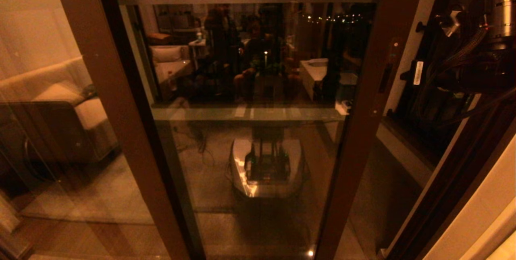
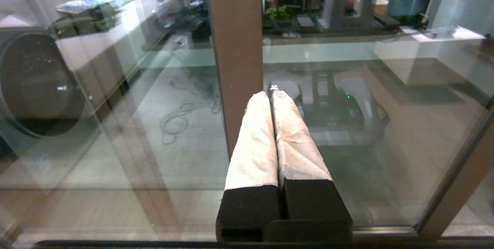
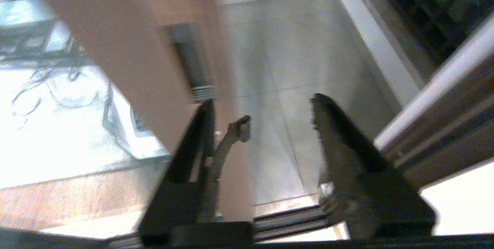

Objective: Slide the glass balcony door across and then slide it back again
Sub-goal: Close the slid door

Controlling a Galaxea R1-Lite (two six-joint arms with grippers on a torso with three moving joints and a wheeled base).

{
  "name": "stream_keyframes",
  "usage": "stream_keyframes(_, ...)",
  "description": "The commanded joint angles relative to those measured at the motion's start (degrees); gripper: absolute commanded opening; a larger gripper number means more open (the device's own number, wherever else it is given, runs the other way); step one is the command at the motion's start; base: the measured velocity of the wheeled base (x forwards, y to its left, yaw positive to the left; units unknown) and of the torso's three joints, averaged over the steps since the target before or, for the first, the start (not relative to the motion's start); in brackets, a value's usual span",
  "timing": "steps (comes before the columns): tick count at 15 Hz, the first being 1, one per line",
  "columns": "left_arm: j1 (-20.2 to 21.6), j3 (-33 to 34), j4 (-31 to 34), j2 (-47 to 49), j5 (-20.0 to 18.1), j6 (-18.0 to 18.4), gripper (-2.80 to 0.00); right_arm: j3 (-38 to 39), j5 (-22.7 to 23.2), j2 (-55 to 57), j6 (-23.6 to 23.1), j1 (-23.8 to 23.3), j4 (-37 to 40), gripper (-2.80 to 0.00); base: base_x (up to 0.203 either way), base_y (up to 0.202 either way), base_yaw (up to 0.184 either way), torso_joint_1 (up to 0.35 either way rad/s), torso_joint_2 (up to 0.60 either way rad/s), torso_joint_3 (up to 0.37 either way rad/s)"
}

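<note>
The glass balcony door [image 1: 250, 102] fills the middle of the scene, its frosted top band with Chinese characters overhead and its right-hand stile [image 1: 365, 131] running down beside an open gap through which pale floor tiles [image 3: 293, 67] show. So the panel stands partly slid, with the opening on its right. The recessed handle slot [image 1: 386, 75] sits on that right stile, with small screws above and below it.

The right tool [image 3: 262, 114] is the one at work. Seen from its wrist, its fingers are spread wide and hold nothing; one finger [image 3: 198, 141] lies close against the face of the stile just below the slot [image 3: 189, 61], while the other hangs out over the gap. I cannot tell whether the near finger actually touches the wood.

To do this step well, I would judge the arm should settle first, then bring one fingertip square into the slot or hook the stile's free edge between the two fingers. The push should run along the track, level and steady, not into the glass. A fingertip resting only on the flat face may well slip.

The left tool [image 2: 272, 94] is parked low in front of the glass near the other brown stile [image 2: 235, 48], its wrapped fingers [image 2: 254, 141] pressed together and empty.
</note>
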Motion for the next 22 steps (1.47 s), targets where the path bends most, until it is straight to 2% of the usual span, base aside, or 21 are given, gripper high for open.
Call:
stream_keyframes(1, 0.0, 2.0, -0.1, 0.0, 0.0, 0.0, -2.80, -0.4, -0.2, 0.5, 0.0, 0.3, 0.0, -2.80, 0.000, 0.000, 0.000, 0.000, 0.00, 0.000)
stream_keyframes(8, 0.0, 2.0, -0.1, 0.0, 0.0, 0.0, -2.80, -3.2, -3.5, 4.7, -0.6, 4.1, 0.0, -2.80, 0.000, 0.000, 0.000, 0.000, 0.00, 0.000)
stream_keyframes(13, 0.0, 2.0, -0.1, 0.0, 0.0, 0.0, -2.80, -7.0, -4.3, 8.5, -0.3, 4.4, 0.0, -2.80, 0.000, 0.000, 0.000, 0.000, 0.00, 0.000)
stream_keyframes(22, 0.0, 2.0, -0.1, 0.0, 0.0, 0.0, -2.80, -9.5, -4.5, 11.9, 0.1, 5.6, 0.0, -2.80, 0.000, 0.000, 0.000, 0.000, 0.00, 0.000)
